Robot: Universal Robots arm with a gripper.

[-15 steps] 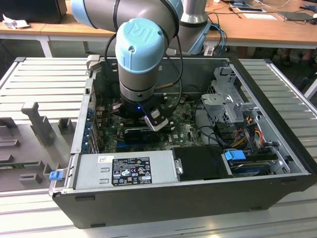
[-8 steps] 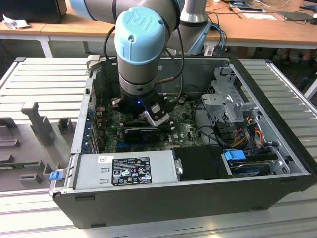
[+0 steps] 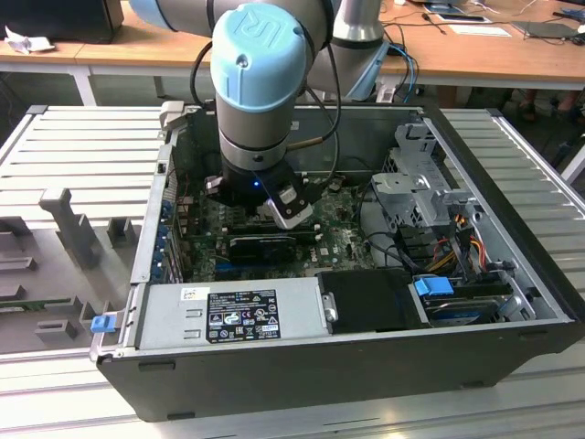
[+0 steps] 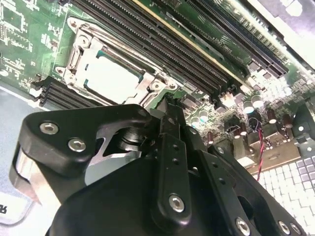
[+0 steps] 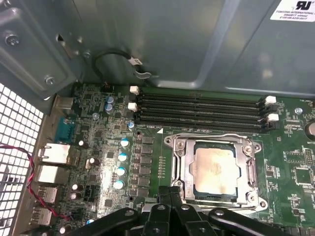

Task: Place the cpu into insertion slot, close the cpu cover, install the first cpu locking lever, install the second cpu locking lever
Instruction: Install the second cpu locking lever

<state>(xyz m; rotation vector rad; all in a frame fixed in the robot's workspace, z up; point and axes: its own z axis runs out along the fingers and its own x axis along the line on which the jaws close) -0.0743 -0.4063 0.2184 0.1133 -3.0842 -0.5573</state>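
The cpu (image 5: 216,169), a pale square chip, lies flat in the insertion slot (image 5: 256,196) on the green motherboard (image 5: 98,162). The cpu cover (image 5: 211,142), a metal frame with a square window, lies down around the chip. Both also show in the second wrist view, the cpu (image 4: 110,76) inside its cover (image 4: 78,46). My gripper (image 5: 171,196) hangs just off the socket's near edge with its black fingers (image 4: 170,115) pressed together and nothing between them. In the exterior view the arm's blue-capped wrist (image 3: 258,73) stands over the board inside the open computer case.
Long black memory slots (image 5: 197,105) run beside the socket, near the grey case wall (image 5: 172,44). A red and black wire (image 5: 29,182) runs by the rear ports. The power supply (image 3: 228,311), a black ridged card (image 3: 263,245) and the drive cage (image 3: 420,192) crowd the case.
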